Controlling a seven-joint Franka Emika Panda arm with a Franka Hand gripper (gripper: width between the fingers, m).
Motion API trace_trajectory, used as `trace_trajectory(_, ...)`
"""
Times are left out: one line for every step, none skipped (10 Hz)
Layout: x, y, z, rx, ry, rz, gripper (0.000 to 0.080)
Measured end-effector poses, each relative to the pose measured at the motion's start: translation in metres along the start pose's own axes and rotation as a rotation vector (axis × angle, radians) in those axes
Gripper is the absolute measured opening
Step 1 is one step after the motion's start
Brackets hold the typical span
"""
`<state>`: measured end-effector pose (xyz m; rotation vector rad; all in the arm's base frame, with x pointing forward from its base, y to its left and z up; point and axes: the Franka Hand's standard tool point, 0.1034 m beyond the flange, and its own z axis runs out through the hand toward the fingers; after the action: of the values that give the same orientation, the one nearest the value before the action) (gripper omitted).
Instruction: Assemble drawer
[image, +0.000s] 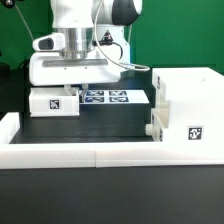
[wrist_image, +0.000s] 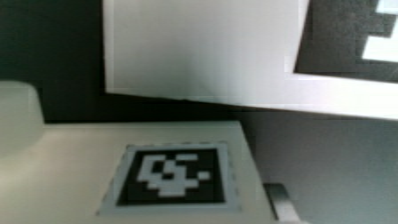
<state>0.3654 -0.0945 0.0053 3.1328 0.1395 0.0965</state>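
Note:
A small white tray (image: 54, 101) with a square tag stands on the black table at the exterior view's left. My gripper (image: 63, 87) is down on it. In the wrist view the tray's tagged face (wrist_image: 178, 172) fills the space between my jaws, and one grey finger (wrist_image: 285, 202) lies flat against its edge with no gap. The other finger is hidden. The gripper (wrist_image: 164, 208) looks shut on the tray. The tall white case (image: 190, 108) stands at the exterior view's right. Two small knobs (image: 152, 128) show on its left face.
The marker board (image: 106, 97) lies flat behind the tray, and it also shows in the wrist view (wrist_image: 214, 55). A low white wall (image: 90, 152) edges the table's front and left side. Bare black table (image: 105, 122) lies between tray and case.

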Motion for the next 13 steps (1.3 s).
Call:
trace_trajectory(0.000, 0.000, 0.000, 0.000, 0.000, 0.000, 0.0041)
trace_trajectory(0.000, 0.000, 0.000, 0.000, 0.000, 0.000, 0.0041)
trace_trajectory(0.000, 0.000, 0.000, 0.000, 0.000, 0.000, 0.0041)
trace_trajectory(0.000, 0.000, 0.000, 0.000, 0.000, 0.000, 0.0041)
trace_trajectory(0.000, 0.000, 0.000, 0.000, 0.000, 0.000, 0.0042)
trace_trajectory(0.000, -0.001, 0.000, 0.002, -0.002, -0.004, 0.0042)
trace_trajectory(0.007, -0.005, -0.004, 0.014, -0.016, -0.037, 0.0042)
trace_trajectory(0.020, -0.009, -0.010, 0.024, -0.021, -0.064, 0.0042)
trace_trajectory(0.033, -0.015, -0.014, 0.033, -0.023, -0.079, 0.0042)
trace_trajectory(0.050, -0.025, -0.020, 0.042, -0.023, -0.095, 0.0042)
trace_trajectory(0.065, -0.033, -0.027, 0.044, -0.011, -0.110, 0.0042)
trace_trajectory(0.078, -0.041, -0.031, 0.042, 0.005, -0.111, 0.0042)
trace_trajectory(0.094, -0.051, -0.037, 0.041, 0.023, -0.100, 0.0042)
